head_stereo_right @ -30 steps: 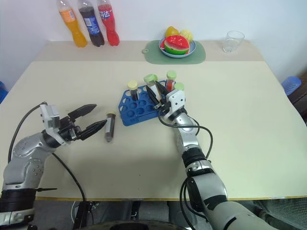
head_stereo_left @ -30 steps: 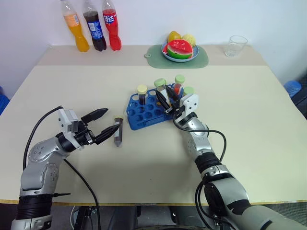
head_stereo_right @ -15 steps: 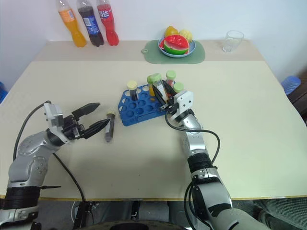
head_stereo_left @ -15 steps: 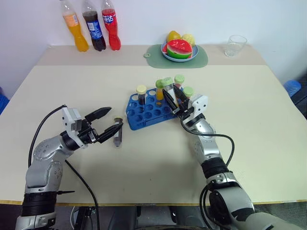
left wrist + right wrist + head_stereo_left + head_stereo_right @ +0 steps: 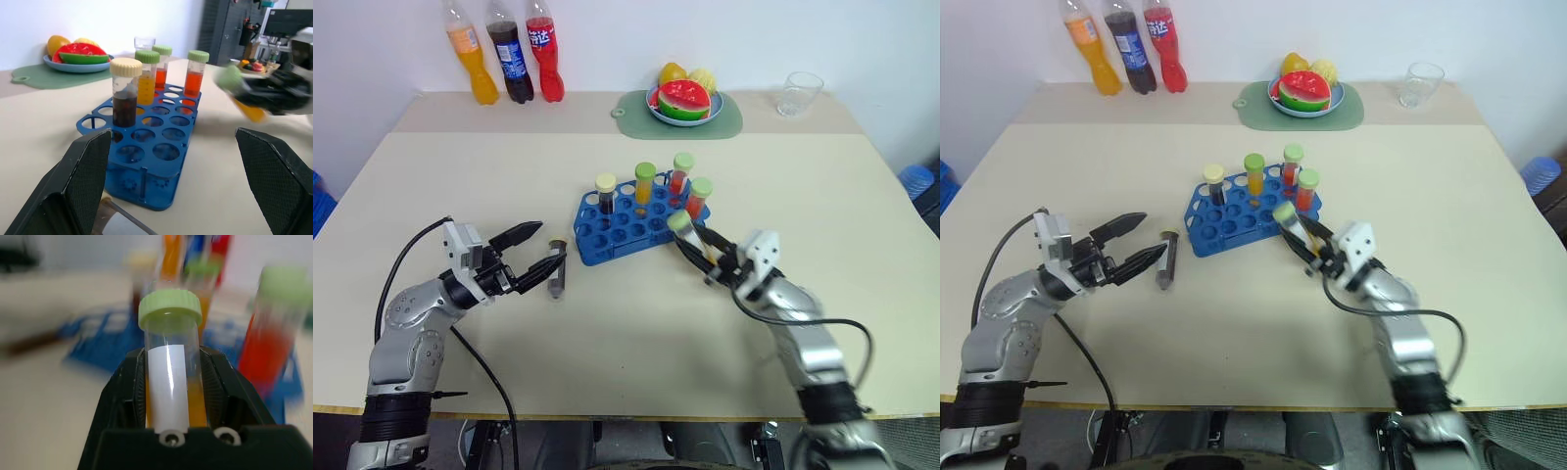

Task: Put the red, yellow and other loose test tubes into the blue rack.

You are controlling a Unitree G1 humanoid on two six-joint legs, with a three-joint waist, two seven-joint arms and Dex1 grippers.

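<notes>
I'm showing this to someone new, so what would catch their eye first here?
Probably the blue rack mid-table, with four capped tubes standing in it. Next, the right gripper beside the rack, shut on a yellow tube, and the open left gripper by a dark tube lying flat.

Glossy blue plastic rack (image 5: 631,226) – clear, shiny plastic tubes (image 5: 645,184) – on a matt, smooth table (image 5: 607,333).
</notes>
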